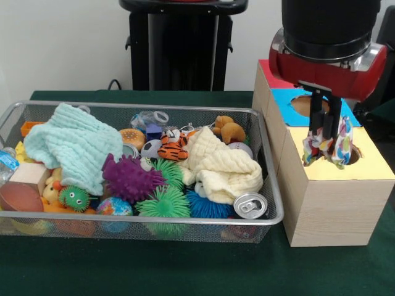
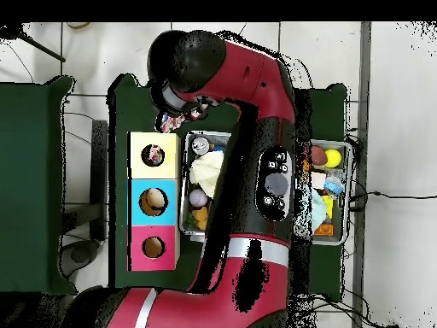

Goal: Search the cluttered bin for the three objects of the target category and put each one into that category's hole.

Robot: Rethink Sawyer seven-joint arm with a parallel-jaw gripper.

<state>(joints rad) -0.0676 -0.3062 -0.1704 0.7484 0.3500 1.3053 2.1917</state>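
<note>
While it hangs just off the near edge of the yellow panel point(image 1: 349, 154) at the near end of the wooden box point(image 1: 327, 209), the gripper point(image 1: 325, 132) has its two dark fingers closed on a patterned cloth point(image 1: 327, 147), a white piece with red, blue and yellow marks that droops on both sides of the fingers and hangs clear of the panel's hole. From overhead, a scrap of the same patterned fabric shows inside the opening of the yellow panel point(image 2: 154, 155), with the arm's black head just beside it. Behind the yellow panel on the box top come a blue panel point(image 1: 290, 105) with its own round hole, partly hidden by the gripper, and a red panel point(image 1: 271, 74) farthest back. Left of the box in the front view, touching or nearly touching its side, stands the wire mesh bin point(image 1: 142, 219), heaped with clutter: a mint-green cloth point(image 1: 71, 145) at the left, a pale yellow cloth point(image 1: 222, 166) toward the right, a purple spiky ball point(image 1: 129, 177), a green spiky ball point(image 1: 165, 202), a tiger toy point(image 1: 173, 148), a brown plush toy point(image 1: 229, 129) and a drinks can point(image 1: 250, 205) lying at the near right corner. Everything rests on a dark green tablecloth point(image 1: 185, 271).
</note>
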